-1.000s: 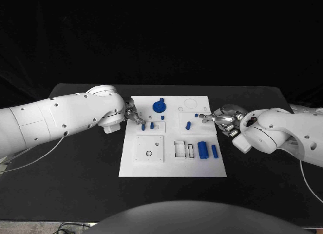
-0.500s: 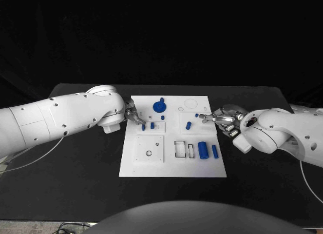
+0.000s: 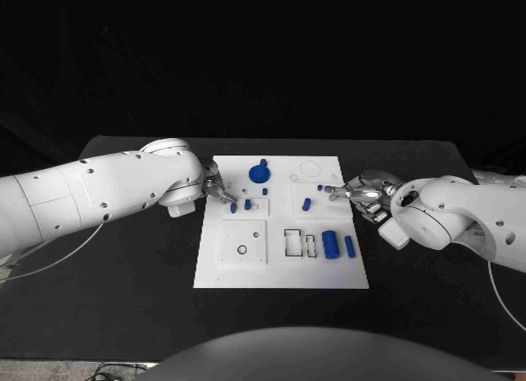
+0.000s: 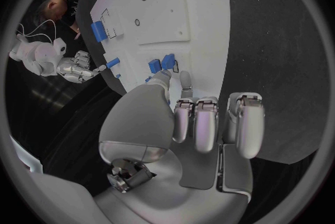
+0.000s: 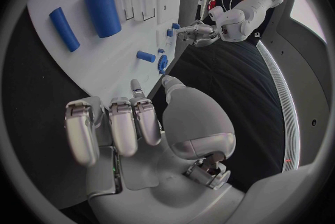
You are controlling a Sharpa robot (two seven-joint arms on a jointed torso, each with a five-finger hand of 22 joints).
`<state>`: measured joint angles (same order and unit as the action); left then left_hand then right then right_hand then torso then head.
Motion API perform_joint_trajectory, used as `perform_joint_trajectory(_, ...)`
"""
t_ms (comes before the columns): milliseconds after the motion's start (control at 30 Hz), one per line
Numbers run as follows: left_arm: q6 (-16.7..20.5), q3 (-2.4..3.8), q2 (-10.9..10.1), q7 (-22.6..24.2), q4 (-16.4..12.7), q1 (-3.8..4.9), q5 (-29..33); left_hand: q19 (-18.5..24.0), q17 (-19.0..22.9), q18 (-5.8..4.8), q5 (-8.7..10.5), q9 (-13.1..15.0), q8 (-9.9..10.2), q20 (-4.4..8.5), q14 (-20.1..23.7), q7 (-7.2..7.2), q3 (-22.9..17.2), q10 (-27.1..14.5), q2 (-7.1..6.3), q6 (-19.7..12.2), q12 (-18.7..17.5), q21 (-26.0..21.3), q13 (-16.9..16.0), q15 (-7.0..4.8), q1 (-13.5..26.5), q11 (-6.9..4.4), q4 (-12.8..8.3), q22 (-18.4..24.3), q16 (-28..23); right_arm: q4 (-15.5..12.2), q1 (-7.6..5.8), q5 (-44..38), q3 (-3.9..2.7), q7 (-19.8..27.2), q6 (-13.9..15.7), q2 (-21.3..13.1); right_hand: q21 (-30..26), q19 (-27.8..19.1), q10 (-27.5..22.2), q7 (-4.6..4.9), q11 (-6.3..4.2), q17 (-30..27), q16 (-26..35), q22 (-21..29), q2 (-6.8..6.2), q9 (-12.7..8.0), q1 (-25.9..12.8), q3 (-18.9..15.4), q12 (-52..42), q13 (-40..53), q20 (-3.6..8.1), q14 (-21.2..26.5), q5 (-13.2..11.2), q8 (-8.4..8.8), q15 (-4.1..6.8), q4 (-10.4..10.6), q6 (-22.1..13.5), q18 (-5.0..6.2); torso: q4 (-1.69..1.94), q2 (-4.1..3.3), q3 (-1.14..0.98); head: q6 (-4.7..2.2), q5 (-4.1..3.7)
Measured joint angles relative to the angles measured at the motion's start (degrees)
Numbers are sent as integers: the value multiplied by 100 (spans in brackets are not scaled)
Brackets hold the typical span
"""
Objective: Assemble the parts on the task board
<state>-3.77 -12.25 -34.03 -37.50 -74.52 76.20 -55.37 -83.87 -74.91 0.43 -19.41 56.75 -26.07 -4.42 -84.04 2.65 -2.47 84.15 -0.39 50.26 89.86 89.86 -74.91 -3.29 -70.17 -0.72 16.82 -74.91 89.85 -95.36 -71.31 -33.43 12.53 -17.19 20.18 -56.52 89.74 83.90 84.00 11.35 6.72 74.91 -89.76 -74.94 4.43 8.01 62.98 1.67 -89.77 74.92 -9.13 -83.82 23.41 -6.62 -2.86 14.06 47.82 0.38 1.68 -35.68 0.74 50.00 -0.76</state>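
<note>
White plate: the task board (image 3: 280,270) lies mid-desk (image 3: 125,309), blue parts on it.
Left hand (image 3: 215,189): at the board's left edge, fingers curled in, its tip by two small blue pegs (image 4: 162,62); I cannot tell whether it pinches one.
Right hand (image 3: 360,193): at the board's right edge, fingers curled, one tip beside a short peg (image 3: 321,188); grip unclear.
Blue cylinders (image 3: 330,244): lying on the board's near right part.
Writing: none readable.
</note>
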Motion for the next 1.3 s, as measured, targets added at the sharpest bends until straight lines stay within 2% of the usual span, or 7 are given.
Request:
perform_joint_trajectory(400,152,-1,-8,91,-4,0,3,0,0,0,0,-11,0,0,0,0,131,0,31,0,0,0,0,0,38,0,7,0,0,2,3,0,0,1,0,8,0,0,0,0,0,0,0,1,0,0,0,0,0,-1,0,0,0,0,0,0,0,0,2,-1,1,0,9)
perform_joint_trajectory(567,292,-1,-7,164,-6,0,4,0,0,0,-157,-17,-23,0,0,0,304,0,92,0,0,0,0,0,309,0,4,0,0,5,4,0,0,1,-1,9,0,0,0,0,0,-1,0,1,0,0,0,0,0,-1,0,0,0,0,0,0,0,0,2,-1,1,0,9)
perform_joint_trajectory(700,400,-1,-13,236,-18,0,9,0,0,0,-251,-17,-23,0,0,0,419,0,69,0,0,0,0,0,490,0,3,0,0,7,4,0,0,1,-1,9,0,0,0,0,0,-1,0,2,0,0,0,0,0,-1,0,0,0,0,0,0,0,1,2,-1,1,0,13)
perform_joint_trajectory(767,432,2,-29,265,-44,0,15,0,0,0,-343,-16,-23,0,0,0,527,0,2,0,0,0,0,0,617,0,2,0,0,8,5,0,0,1,-1,10,0,0,0,0,0,0,0,2,0,0,0,0,0,-1,0,0,0,0,0,0,0,0,2,-1,-1,0,13)
perform_joint_trajectory(933,448,7,-75,306,-134,9,30,0,0,0,-760,-32,-23,0,0,0,673,0,-182,0,0,0,0,0,802,0,8,0,0,12,6,0,0,0,-1,12,0,0,0,0,0,4,0,2,0,0,0,0,0,-1,0,0,0,0,0,0,0,0,3,2,-2,0,-1)
perform_joint_trajectory(1133,419,20,-48,310,-174,31,25,0,-4,0,-1021,-43,-23,0,0,0,704,0,-234,0,0,0,0,0,854,0,8,0,0,16,7,0,0,0,-1,18,0,0,0,0,0,4,0,2,0,0,0,0,0,-1,0,0,0,0,0,0,0,0,3,2,-3,0,23)
perform_joint_trajectory(1300,344,21,-42,288,-196,32,11,0,-4,0,-1383,-58,-23,0,0,0,704,0,-259,0,0,0,0,0,828,0,8,0,0,12,8,0,0,0,-1,16,0,0,0,0,0,3,0,3,0,0,0,0,0,-1,0,0,0,0,0,0,0,0,2,0,-1,0,18)
